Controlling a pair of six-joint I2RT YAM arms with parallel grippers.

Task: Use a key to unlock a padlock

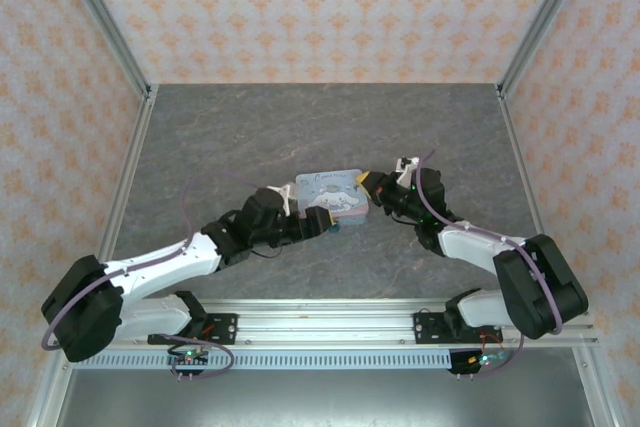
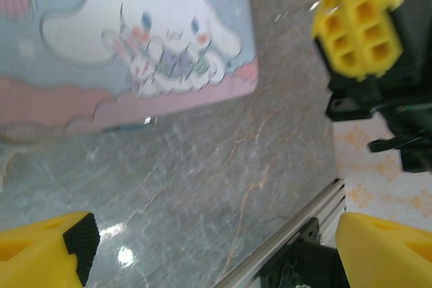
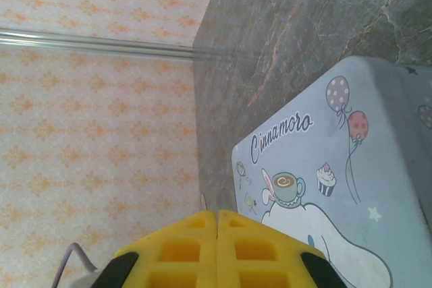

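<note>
The pink-and-blue cartoon box (image 1: 332, 190) lies mid-table between my two grippers. A tiny teal speck, the padlock (image 1: 338, 226), sits at the box's near edge, right by my left gripper (image 1: 328, 222). In the left wrist view that gripper (image 2: 216, 251) is open, its yellow fingers (image 2: 47, 251) wide apart over bare table below the box (image 2: 128, 38). My right gripper (image 1: 369, 183) is at the box's right end with its jaws pressed together (image 3: 217, 215). A thin pale sliver, the key (image 3: 202, 201), pokes out at its tips.
The grey marbled tabletop (image 1: 250, 127) is ringed by patterned walls, with metal posts at the back corners. The aluminium rail (image 1: 330, 322) carrying both arm bases runs along the near edge. My right gripper's yellow fingers (image 2: 358, 32) show at the top right of the left wrist view.
</note>
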